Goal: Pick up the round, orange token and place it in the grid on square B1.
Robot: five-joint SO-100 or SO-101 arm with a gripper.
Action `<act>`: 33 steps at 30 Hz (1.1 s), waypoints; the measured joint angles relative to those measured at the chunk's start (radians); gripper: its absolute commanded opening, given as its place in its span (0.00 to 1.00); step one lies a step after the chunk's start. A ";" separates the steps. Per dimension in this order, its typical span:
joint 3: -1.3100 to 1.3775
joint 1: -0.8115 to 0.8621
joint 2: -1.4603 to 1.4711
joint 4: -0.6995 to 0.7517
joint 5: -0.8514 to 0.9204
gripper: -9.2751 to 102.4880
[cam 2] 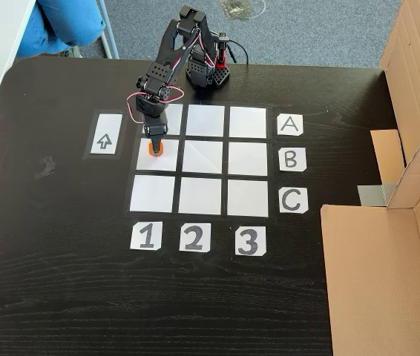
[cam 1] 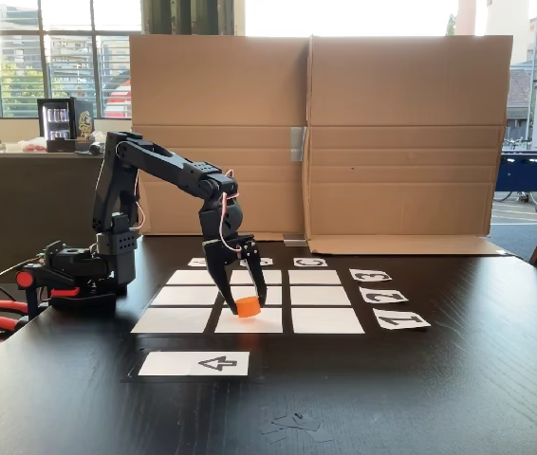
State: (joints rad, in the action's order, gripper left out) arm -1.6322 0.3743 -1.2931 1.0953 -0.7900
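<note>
The small bright orange plastic token (cam 2: 154, 147) is gripped in the black claw (cam 2: 154, 146) low over white square B1 (cam 2: 158, 162) of the paper grid (cam 2: 201, 196) on the dark desk (cam 2: 61, 282), near its far edge, so release risks a roll toward row A.

The black arm (cam 1: 169, 171) is seen raised from its base (cam 1: 83, 275) at 9 o'clock in a fixed view, then bent forward and down at the elbow. The wrist (cam 1: 221, 213) is turned so the gripper (cam 1: 240, 305) is pointed almost straight down. The fingers (cam 1: 223, 284) are closed on the token (cam 1: 248, 306). From above, the arm is stretched from 12 o'clock toward 7 o'clock, the gripper (cam 2: 154, 145) kept vertical.
</note>
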 measured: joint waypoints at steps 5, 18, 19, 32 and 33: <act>0.000 -0.006 0.023 -0.008 -0.006 0.28; -0.035 -0.023 0.026 -0.020 -0.006 0.49; -0.052 -0.023 0.020 -0.029 -0.006 0.50; -0.267 0.015 -0.405 -0.101 -0.017 0.54; -0.268 0.026 -0.451 -0.103 -0.026 0.55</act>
State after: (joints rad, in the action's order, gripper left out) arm -1.9006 0.4004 -1.7441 0.9925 -0.8161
